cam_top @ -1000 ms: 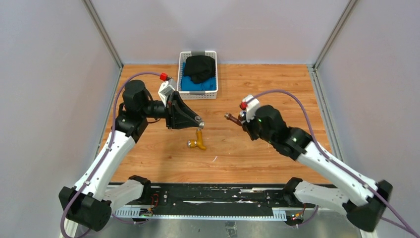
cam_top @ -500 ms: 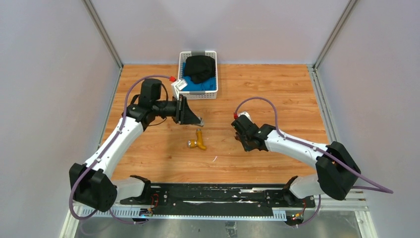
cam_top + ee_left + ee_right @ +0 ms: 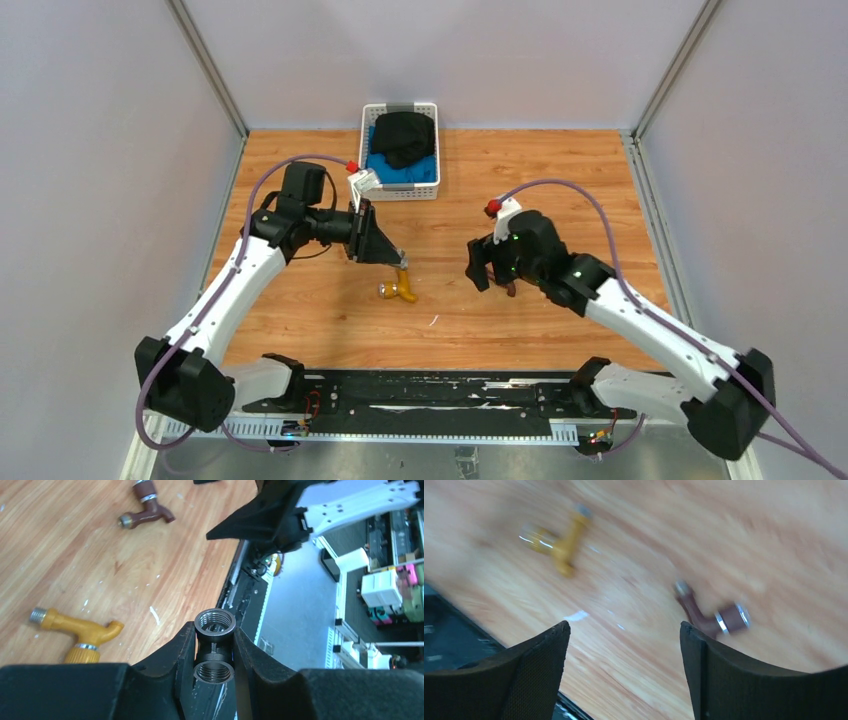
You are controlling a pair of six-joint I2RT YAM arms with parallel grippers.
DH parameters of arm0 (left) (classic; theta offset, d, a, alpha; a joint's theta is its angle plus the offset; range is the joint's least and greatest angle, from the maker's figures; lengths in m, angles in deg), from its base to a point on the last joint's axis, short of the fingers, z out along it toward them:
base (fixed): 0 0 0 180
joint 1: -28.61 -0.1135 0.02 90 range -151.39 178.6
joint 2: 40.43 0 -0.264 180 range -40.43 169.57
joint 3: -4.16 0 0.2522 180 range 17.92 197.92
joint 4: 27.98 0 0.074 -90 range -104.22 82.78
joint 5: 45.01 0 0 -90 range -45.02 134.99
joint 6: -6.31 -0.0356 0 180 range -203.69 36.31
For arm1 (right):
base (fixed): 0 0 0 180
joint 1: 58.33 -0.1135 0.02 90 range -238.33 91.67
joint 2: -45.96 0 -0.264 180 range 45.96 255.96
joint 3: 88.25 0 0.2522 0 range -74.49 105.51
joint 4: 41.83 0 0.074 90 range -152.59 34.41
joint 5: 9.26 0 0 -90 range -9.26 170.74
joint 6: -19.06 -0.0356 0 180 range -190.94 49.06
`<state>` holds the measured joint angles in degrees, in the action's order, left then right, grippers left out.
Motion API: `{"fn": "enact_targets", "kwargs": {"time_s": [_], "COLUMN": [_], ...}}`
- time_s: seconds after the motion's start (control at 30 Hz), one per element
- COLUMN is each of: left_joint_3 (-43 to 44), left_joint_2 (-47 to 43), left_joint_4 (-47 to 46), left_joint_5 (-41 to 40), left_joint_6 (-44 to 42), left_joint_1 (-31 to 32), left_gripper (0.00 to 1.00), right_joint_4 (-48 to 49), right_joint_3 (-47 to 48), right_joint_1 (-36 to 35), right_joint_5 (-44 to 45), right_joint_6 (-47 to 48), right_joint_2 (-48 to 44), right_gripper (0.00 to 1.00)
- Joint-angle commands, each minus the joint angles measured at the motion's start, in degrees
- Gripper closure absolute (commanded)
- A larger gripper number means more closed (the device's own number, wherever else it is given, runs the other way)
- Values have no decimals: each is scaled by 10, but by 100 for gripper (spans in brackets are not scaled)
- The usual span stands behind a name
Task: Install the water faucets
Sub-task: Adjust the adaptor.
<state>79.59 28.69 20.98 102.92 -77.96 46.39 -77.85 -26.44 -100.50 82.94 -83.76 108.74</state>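
My left gripper (image 3: 214, 628) is shut on a dark grey threaded fitting (image 3: 215, 647), held well above the table. The brass-yellow water faucet (image 3: 401, 288) lies on the wood right below that gripper (image 3: 396, 257) and shows in the left wrist view (image 3: 75, 631) too. The reddish-brown water faucet (image 3: 713, 616) lies on the table near the right finger. My right gripper (image 3: 624, 640) stands open above the wood with nothing between its fingers. From above, that gripper (image 3: 490, 268) hovers right of centre with the brown faucet (image 3: 511, 290) at its near side.
A white basket (image 3: 400, 191) holding black and blue cloth stands at the back of the table. A black rail (image 3: 430, 392) runs along the near edge between the arm bases. Grey walls close in both sides.
My right gripper has opened and let go of the brown faucet, which now lies on the table. The left gripper, still holding the fitting, has shifted down toward the yellow faucet.
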Motion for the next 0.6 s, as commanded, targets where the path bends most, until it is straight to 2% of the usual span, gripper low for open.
{"fn": "enact_targets", "kwargs": {"time_s": [0.0,0.17,0.37,0.47,0.57], "left_joint_3": [27,36,34,32,32], "left_joint_2": [-25,-33,-43,-47,-48], "left_joint_4": [25,25,25,25,25], "left_joint_5": [98,129,141,144,144], "left_joint_6": [-70,-87,-87,-86,-85], "left_joint_1": [8,24,25,26,27], "left_gripper": [100,100,100,100,100], "right_joint_4": [96,167,292,323,333], "right_joint_3": [33,69,66,70,73], "right_joint_1": [6,6,5,3,-5], "right_joint_5": [-208,-386,-489,-548,-563], "right_joint_6": [36,-17,-88,-112,-114], "right_joint_2": [-75,-33,25,55,69], "right_gripper": [23,26,27,27,28]}}
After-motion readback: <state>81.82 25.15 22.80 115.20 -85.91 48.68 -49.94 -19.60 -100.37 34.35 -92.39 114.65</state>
